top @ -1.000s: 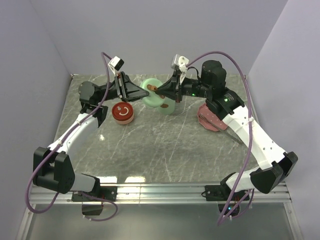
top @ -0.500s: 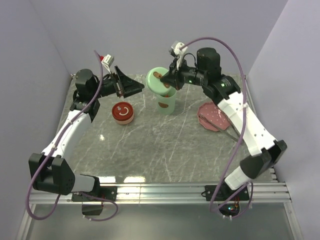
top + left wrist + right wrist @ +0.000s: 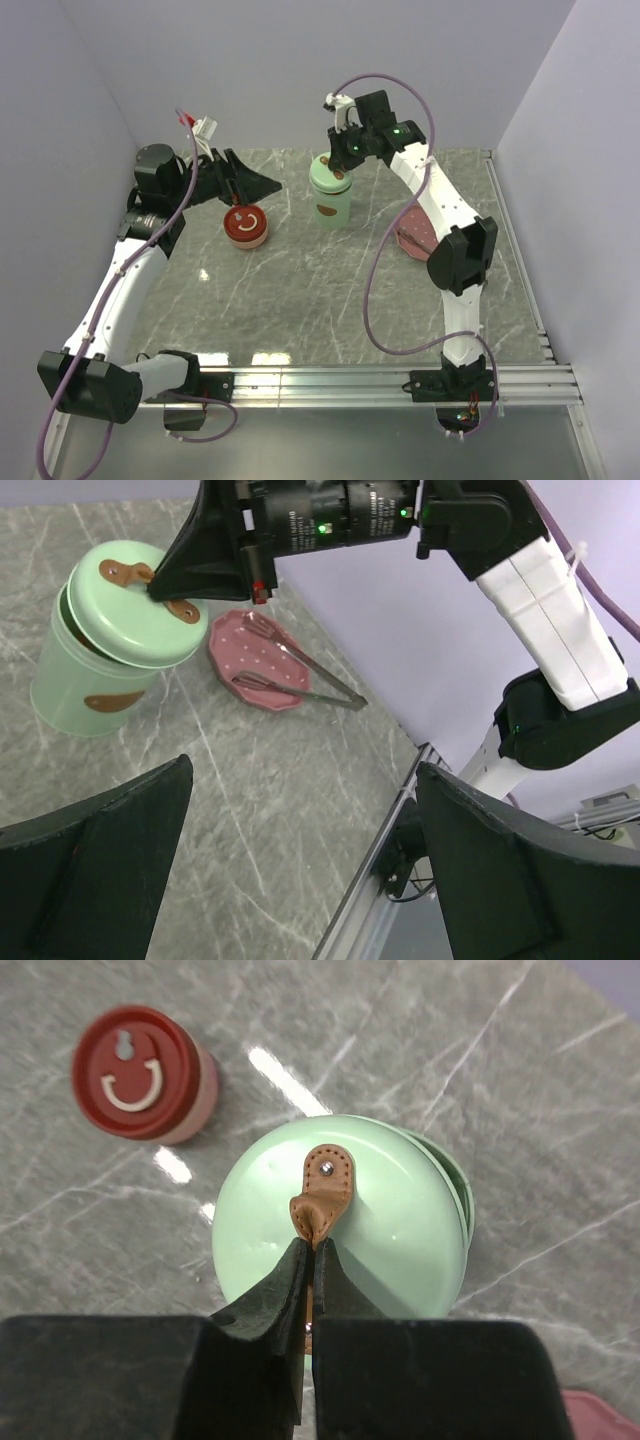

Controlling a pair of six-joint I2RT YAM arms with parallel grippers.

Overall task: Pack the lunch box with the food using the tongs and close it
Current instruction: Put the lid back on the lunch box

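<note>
L gripper (image 3: 246, 181) raised over back-L of table (image 3: 320, 290), fingers (image 3: 120, 830) wide apart, nothing btwn them. R gripper (image 3: 310, 1252) pinched tight on brown leather tab (image 3: 322, 1192) of green lid (image 3: 385, 1245). Lid sits askew on green lunch box (image 3: 331, 205): tilted, box rim showing on one side. Box upright near back edge, abt mid-width, close to rear wall. Red pot w/ smile lid (image 3: 245, 225) to its L, apart from it, just below L gripper in top view. Pink plate (image 3: 232, 652) to R of box, near not touching; R forearm crosses over it in top view. Tongs (image 3: 303, 680) lie on plate, joined end poking past rim toward R edge rail. Whole front-centre of marble open. R arm's purple cable (image 3: 372, 300) loops over mid-R.
</note>
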